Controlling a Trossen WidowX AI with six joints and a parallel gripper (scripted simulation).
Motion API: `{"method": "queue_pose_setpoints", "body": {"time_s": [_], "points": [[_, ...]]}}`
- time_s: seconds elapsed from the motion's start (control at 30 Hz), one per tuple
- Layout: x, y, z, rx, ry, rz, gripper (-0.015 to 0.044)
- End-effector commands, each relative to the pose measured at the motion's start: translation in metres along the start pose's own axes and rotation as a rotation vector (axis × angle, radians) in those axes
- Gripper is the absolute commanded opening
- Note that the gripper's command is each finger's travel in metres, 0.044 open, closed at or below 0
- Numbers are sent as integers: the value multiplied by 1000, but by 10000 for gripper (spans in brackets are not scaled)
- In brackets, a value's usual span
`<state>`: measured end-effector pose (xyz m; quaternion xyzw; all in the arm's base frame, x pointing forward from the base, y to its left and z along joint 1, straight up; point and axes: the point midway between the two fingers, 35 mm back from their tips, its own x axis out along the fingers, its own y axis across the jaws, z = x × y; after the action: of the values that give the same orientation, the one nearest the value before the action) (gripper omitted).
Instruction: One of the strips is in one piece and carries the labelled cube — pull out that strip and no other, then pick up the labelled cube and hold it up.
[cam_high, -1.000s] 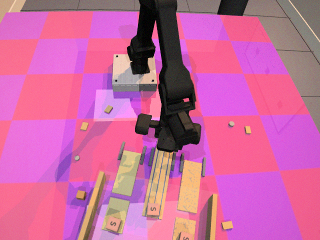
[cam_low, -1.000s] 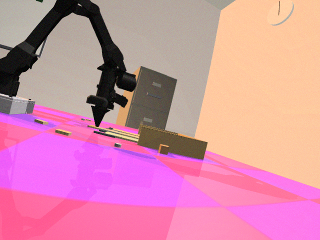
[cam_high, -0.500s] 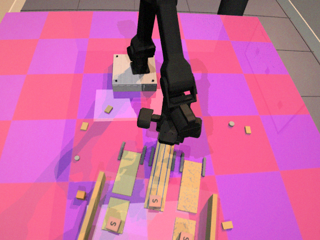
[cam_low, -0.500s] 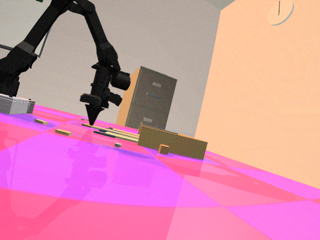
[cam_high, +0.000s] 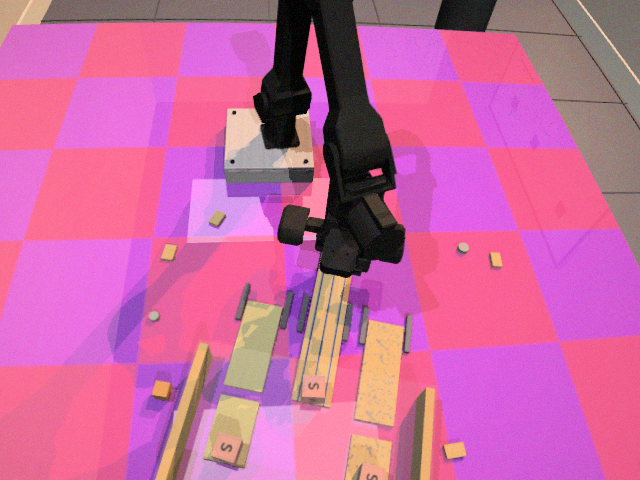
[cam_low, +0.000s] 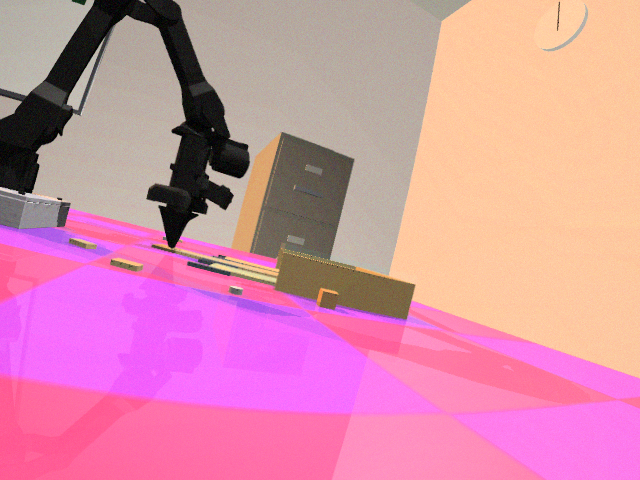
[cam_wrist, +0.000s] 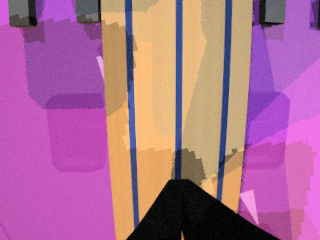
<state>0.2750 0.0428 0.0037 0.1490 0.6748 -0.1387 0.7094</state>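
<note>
The middle strip (cam_high: 328, 330) (cam_wrist: 155, 100), tan with blue lines, is in one piece and lies between two grey bars. A pink cube labelled S (cam_high: 313, 387) rests on its far end. The green strip (cam_high: 253, 346) and the speckled strip (cam_high: 379, 372) each have a gap across them. Their outer pieces carry other S cubes (cam_high: 227, 448) (cam_high: 371, 472). My gripper (cam_low: 172, 244) (cam_wrist: 178, 188) is shut and holds nothing. Its tips point down at the middle strip's near end, touching it or just above. In the top view the wrist hides the tips.
Grey bars (cam_high: 242, 301) (cam_high: 408, 333) (cam_wrist: 273, 11) flank the strips. Wooden walls (cam_high: 186, 408) (cam_high: 426, 439) (cam_low: 346, 281) stand left and right of the cube area. An orange block (cam_high: 161, 390) (cam_low: 328, 298), small tan blocks (cam_high: 169, 252) (cam_high: 454, 450) and grey discs (cam_high: 153, 315) (cam_high: 463, 248) lie around.
</note>
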Motion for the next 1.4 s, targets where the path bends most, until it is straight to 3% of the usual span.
{"method": "queue_pose_setpoints", "body": {"time_s": [0.0, 1.37], "points": [[5, -3, -15, -1, 26, -12, 0], [4, -3, -74, -1, 31, -11, 0]]}}
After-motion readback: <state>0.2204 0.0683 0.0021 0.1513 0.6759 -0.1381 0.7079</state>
